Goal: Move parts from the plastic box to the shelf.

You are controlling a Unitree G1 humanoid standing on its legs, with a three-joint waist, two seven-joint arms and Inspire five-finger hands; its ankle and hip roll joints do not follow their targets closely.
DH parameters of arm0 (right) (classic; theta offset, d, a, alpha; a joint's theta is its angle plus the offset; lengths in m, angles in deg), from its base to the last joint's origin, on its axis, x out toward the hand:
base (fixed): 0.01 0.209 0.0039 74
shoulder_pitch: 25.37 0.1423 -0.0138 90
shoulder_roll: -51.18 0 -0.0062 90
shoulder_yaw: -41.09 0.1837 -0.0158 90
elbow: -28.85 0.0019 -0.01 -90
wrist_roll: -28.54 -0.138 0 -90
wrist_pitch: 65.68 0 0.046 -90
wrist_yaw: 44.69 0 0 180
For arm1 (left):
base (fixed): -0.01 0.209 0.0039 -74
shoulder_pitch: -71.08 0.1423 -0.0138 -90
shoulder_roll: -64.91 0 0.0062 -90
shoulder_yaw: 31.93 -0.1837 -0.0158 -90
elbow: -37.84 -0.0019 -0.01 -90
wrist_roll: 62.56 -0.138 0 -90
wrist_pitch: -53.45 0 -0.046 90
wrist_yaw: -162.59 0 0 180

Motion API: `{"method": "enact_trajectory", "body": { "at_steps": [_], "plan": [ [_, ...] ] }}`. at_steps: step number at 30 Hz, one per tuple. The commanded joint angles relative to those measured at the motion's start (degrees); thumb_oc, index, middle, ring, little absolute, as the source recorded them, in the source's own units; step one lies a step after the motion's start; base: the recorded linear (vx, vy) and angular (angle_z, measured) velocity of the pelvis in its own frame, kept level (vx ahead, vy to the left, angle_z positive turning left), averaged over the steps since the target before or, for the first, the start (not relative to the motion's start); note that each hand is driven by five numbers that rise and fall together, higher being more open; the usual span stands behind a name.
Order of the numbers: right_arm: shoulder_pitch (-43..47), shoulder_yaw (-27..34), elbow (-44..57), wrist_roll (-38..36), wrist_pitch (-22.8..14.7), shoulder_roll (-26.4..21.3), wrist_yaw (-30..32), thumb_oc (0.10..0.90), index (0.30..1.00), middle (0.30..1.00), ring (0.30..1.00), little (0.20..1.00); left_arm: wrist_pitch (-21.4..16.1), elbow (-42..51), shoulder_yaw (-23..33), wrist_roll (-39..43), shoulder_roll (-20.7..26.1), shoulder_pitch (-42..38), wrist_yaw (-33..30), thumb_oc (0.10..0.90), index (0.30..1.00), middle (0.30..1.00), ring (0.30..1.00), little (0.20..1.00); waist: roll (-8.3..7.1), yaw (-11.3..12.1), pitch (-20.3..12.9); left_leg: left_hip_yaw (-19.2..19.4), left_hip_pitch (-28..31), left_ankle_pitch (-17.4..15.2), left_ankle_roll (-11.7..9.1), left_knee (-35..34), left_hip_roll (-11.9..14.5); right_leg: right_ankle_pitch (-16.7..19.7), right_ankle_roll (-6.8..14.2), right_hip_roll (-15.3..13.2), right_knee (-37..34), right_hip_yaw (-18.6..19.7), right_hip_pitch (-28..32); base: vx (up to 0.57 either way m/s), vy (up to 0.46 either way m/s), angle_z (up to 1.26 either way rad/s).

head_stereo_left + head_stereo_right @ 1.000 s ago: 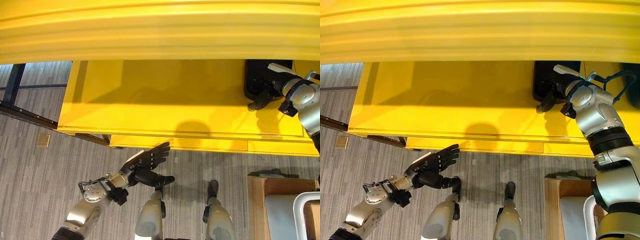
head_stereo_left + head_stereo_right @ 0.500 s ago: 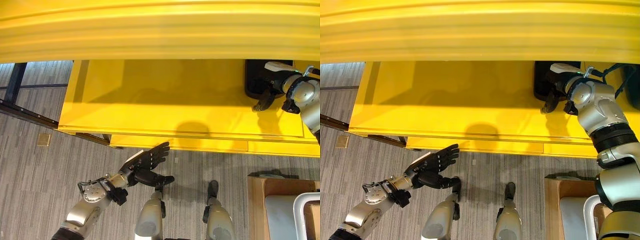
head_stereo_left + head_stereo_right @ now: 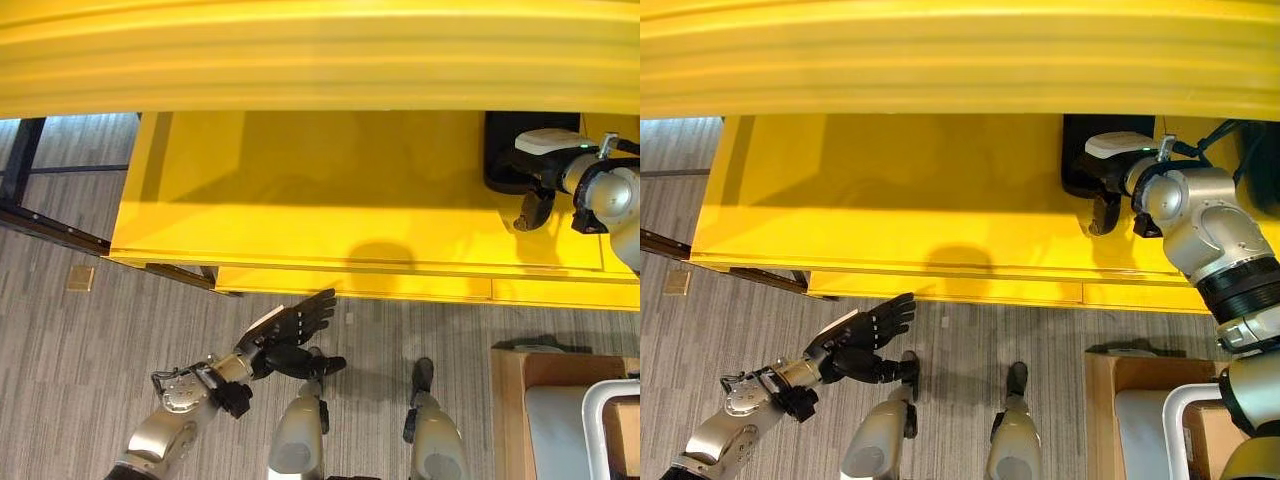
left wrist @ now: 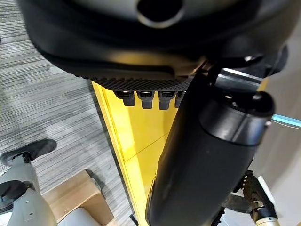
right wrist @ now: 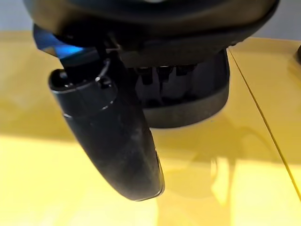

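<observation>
1. Left hand (image 3: pixel 285 335): the dark hand hangs low over the grey striped carpet floor (image 3: pixel 60 380), in front of the shelf's front edge and close to it. Its fingers are straight and spread, the thumb stands out to the side, and nothing is held. In the left wrist view the fingertips (image 4: pixel 143 99) point toward the yellow front edge.

2. Yellow metal shelf (image 3: pixel 320 190): a broad, flat, glossy yellow board runs across the view, with an upper yellow board (image 3: pixel 320 50) overhanging it. The greater part of the lower board's surface is bare. A dark frame rail (image 3: pixel 50 230) passes under its left end.

3. Black part (image 3: pixel 503 160): a dark, flat piece with rounded corners and a smooth matt surface lies on the lower board near its right end, toward the back, partly under the upper board's shadow. In the right wrist view it shows as a dark rounded slab (image 5: pixel 197 103) resting flat on the yellow surface.

4. Right hand (image 3: pixel 1102 200): the hand sits at the near edge of the black part, thumb pointing down toward the board. The fingers reach over the part; whether they grip it cannot be told.

5. Light brown cardboard box (image 3: pixel 520 385): stands on the floor at lower right, with a pale grey plastic box (image 3: pixel 560 430) inside it.
</observation>
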Motion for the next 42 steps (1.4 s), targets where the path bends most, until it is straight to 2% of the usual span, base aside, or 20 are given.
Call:
{"method": "enact_trajectory", "body": {
  "at_steps": [1,8,18,24,29,35,42],
  "plan": [
    [-1.14,-1.86,3.78,1.29,0.68,-1.42,-0.79,0.900,1.000,1.000,1.000,1.000,-5.31,7.20,3.84,1.91,-0.65,2.35,2.04,0.900,1.000,1.000,1.000,1.000,-2.32,0.16,-2.55,0.79,-1.36,-9.36,1.09,8.41,1.85,-9.56,-2.44,0.80,9.08,1.56,-2.29,0.00,0.000,0.00],
    [-6.53,1.58,8.43,2.20,3.98,-0.15,-0.80,0.900,1.000,1.000,1.000,1.000,-5.76,6.84,3.89,1.53,-0.90,2.68,1.98,0.900,1.000,1.000,1.000,1.000,-2.64,-0.39,-2.54,1.10,-1.27,-9.53,1.28,8.69,1.92,-9.69,-2.56,1.05,9.27,1.89,-2.23,0.00,-0.003,-0.02],
    [-10.38,5.54,7.44,3.51,7.28,2.54,1.57,0.900,1.000,1.000,1.000,1.000,-5.59,6.78,3.89,1.43,-1.16,2.30,1.67,0.900,1.000,1.000,1.000,1.000,-2.55,-0.84,-2.56,1.38,-1.48,-9.80,1.48,9.17,1.91,-9.86,-2.75,1.28,9.40,2.16,-2.26,0.00,0.000,0.00],
    [-10.39,6.70,6.16,5.30,8.27,2.54,0.34,0.900,1.000,1.000,1.000,1.000,-5.08,7.11,3.77,1.61,-1.10,2.26,1.39,0.900,1.000,1.000,1.000,1.000,-2.38,-0.89,-2.54,1.30,-1.60,-9.98,1.53,9.37,1.75,-9.99,-2.85,1.31,9.49,2.23,-2.27,0.00,0.000,0.00],
    [-10.75,6.67,5.84,6.14,6.85,1.59,0.24,0.900,1.000,1.000,1.000,1.000,-5.14,7.26,4.12,1.97,-1.09,2.51,1.52,0.900,1.000,1.000,1.000,1.000,-2.32,-0.93,-2.52,1.32,-1.73,-10.00,1.51,9.49,1.72,-10.06,-2.90,1.32,9.59,2.17,-2.30,0.00,0.000,0.00],
    [-12.70,6.37,7.96,10.23,2.96,-1.99,-2.43,0.900,1.000,1.000,1.000,1.000,-4.94,7.62,4.90,1.92,-0.69,3.71,2.33,0.900,1.000,1.000,1.000,1.000,-2.87,-1.02,-2.89,1.55,-1.94,-10.16,1.59,9.92,1.61,-10.04,-2.86,1.39,9.62,2.23,-2.31,0.00,-0.011,0.00],
    [-13.28,6.00,8.48,10.74,1.43,-3.87,-2.49,0.900,1.000,1.000,1.000,1.000,-5.09,7.33,5.16,1.53,-0.36,4.12,3.04,0.900,1.000,1.000,1.000,1.000,-3.29,-1.02,-3.11,1.61,-1.97,-10.20,1.57,10.08,1.83,-10.12,-2.88,1.69,9.63,2.25,-2.21,0.00,-0.020,0.00]
  ]
}}
